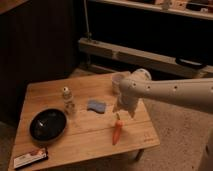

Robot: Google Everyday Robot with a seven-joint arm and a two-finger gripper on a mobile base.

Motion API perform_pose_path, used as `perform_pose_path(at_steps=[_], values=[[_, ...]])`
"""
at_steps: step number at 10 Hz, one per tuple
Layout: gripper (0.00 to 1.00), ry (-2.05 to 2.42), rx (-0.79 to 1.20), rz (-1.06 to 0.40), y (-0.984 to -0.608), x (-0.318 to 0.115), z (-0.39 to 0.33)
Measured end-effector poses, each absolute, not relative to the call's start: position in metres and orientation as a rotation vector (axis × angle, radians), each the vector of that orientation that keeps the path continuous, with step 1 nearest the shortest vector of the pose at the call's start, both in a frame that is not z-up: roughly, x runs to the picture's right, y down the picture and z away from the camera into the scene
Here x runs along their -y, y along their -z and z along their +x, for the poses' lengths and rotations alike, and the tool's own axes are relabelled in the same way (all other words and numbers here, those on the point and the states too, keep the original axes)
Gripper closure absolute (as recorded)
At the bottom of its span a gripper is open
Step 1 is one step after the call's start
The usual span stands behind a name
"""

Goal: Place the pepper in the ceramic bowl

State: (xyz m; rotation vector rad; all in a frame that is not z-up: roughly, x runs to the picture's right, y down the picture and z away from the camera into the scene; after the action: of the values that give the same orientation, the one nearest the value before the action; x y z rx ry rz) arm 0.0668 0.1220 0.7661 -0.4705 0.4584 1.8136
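The pepper (pixel 117 131) is a slim orange-red vegetable with a green stem. It lies on the wooden table (pixel 85 142) near the front right, stem end pointing away from me. The ceramic bowl (pixel 48 124) is a wide, glossy black dish at the front left of the table, with nothing visible in it. My gripper (pixel 123 108) points down from the white arm that reaches in from the right. It hangs just above and behind the pepper's stem end, holding nothing that I can see.
A flat blue sponge (pixel 95 105) lies mid-table, left of the gripper. A small shaker bottle (pixel 67 98) stands behind the bowl. A pale cup (pixel 118 80) sits at the table's back right, partly behind the arm. A flat packet (pixel 31 158) lies at the front left corner.
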Motion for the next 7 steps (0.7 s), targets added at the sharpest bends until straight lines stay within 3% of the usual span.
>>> perform_pose_path(at_steps=[3, 7], values=[[0.35, -1.804, -0.478, -0.452, -0.791, -0.138, 0.049], [0.35, -1.835, -0.512, -0.433, -0.797, -0.149, 0.061]])
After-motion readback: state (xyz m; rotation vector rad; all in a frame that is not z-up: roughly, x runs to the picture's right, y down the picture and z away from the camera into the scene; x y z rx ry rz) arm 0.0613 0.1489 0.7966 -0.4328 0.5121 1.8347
